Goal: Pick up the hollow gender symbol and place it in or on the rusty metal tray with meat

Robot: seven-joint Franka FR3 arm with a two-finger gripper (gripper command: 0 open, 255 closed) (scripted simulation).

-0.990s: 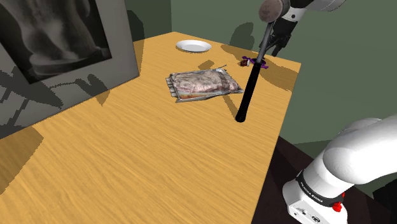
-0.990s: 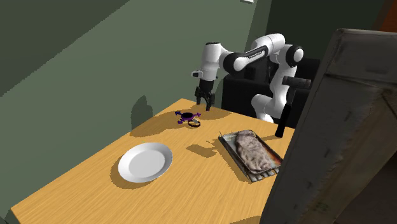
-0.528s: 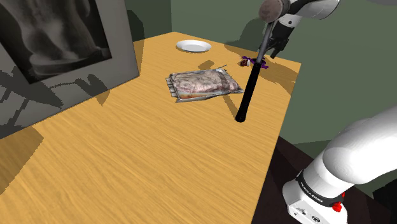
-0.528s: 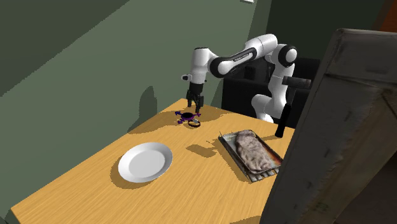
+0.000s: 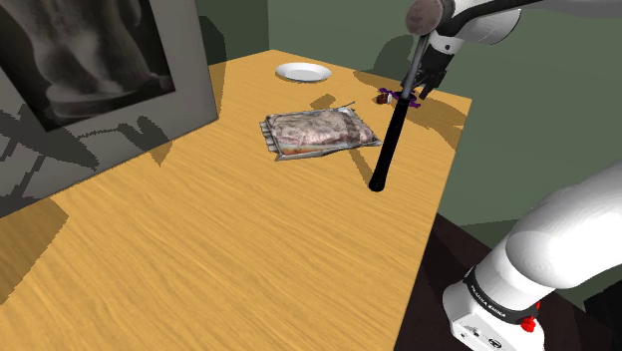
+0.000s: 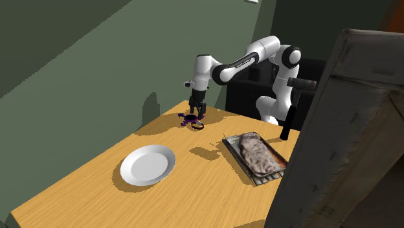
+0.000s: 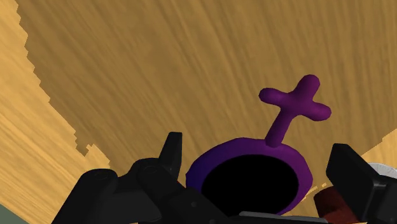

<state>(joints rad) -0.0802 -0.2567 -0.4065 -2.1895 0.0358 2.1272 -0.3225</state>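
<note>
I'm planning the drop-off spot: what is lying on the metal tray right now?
A slab of pinkish-grey meat covers most of the tray; only its rim shows around it. The tray floor beneath the meat is hidden.

purple hollow ring-and-cross gender symbol (image 7: 278, 130): 1
rusty metal tray with meat (image 5: 270, 131): 1
round white plate (image 5: 303, 72): 1
small dark red object (image 5: 384, 97) by the symbol: 1
black upright rod with rounded head (image 5: 391, 130): 1
large grey framed picture (image 5: 90, 80): 1
wooden table (image 5: 199, 249): 1

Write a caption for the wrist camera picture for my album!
Open black claw straddling the ring of a purple gender symbol on the wood-grain table.
</note>
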